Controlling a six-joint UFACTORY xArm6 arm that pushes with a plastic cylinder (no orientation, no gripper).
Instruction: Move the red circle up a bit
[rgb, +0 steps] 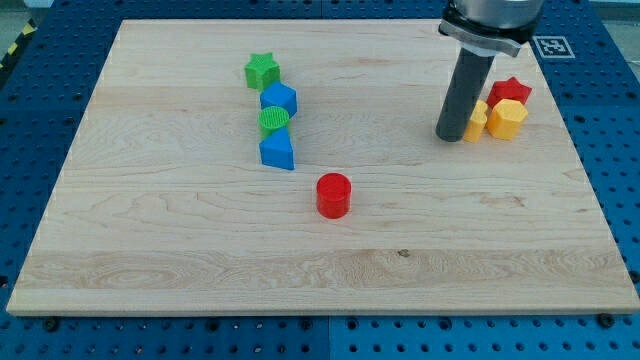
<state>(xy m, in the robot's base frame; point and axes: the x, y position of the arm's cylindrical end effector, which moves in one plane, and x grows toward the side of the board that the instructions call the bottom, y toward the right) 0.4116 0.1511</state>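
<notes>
- We find no claw on this rig, so no open or closed state applies; my tip (451, 137) rests at the tabletop's upper right, touching or just beside the yellow blocks (497, 118) and red star (511, 90).
- The red circle (333, 195) sits near centre, at about 8 o'clock from my tip, well apart.
- We judge the approach not yet begun: my tip must reach the circle's 6 o'clock side, then push toward 12.
- The wooden tabletop (150, 240) is flat; a column of the green star (262, 70), blue block (280, 99), green circle (273, 120) and blue triangle (278, 152) stands at the circle's 11 o'clock, off the push line.

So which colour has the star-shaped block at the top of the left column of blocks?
The star block is green, seen clearly in the only camera view.
</notes>
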